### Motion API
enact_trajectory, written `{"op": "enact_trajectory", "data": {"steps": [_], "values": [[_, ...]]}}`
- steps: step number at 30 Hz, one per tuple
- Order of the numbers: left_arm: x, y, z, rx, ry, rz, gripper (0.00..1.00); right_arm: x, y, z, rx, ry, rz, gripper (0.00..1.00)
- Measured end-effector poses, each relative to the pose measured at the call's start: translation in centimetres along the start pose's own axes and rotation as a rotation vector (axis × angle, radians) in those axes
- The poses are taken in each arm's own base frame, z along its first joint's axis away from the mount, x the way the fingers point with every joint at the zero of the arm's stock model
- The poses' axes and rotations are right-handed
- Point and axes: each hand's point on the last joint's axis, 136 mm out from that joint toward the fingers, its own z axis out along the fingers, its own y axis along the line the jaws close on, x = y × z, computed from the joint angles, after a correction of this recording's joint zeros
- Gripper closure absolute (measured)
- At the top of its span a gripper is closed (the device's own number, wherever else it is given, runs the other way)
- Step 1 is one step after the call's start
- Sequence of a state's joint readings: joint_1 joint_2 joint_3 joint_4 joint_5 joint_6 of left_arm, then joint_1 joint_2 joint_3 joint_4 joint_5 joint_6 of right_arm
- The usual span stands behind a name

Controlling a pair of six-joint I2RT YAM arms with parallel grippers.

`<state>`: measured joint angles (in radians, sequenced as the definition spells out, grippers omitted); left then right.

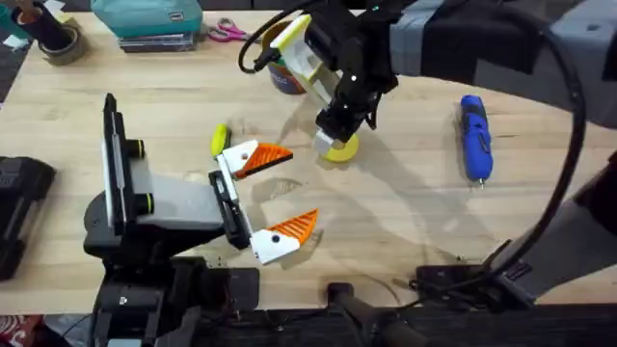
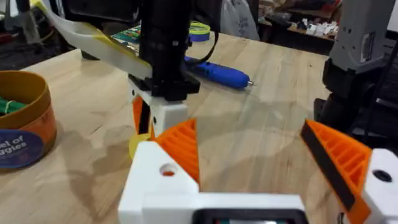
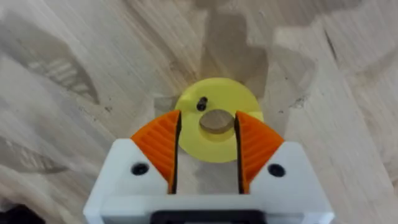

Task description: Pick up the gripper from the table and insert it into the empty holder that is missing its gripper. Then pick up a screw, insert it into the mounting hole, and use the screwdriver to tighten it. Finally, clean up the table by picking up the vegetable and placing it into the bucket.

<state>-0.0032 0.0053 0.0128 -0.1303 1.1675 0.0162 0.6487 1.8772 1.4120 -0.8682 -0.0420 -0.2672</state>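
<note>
Orange fingers astride yellow disc

a workshop: wooden workbench, tape roll, scissors, cluttered benches behind.

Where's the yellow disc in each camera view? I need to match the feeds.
Overhead: yellow disc lies just right of centre, under the right gripper.
Left wrist: a yellow sliver low behind that gripper's white finger, centre-left.
Right wrist: centre frame, between the orange pads.
Shared landmark: the right gripper over the disc.
</note>
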Motion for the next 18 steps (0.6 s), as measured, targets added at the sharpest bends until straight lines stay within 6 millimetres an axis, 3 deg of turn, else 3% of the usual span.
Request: {"op": "enact_trajectory", "data": {"steps": [9, 18], "values": [[0.0, 0.0, 0.0, 0.0, 0.0, 0.0, 0.015, -0.5, 0.6, 0.2, 0.001, -0.011, -0.02, 0.544], [0.0, 0.0, 0.0, 0.0, 0.0, 0.0, 0.016, -0.1, 0.7, 1.5, -0.006, 0.026, -0.02, 0.637]]}}
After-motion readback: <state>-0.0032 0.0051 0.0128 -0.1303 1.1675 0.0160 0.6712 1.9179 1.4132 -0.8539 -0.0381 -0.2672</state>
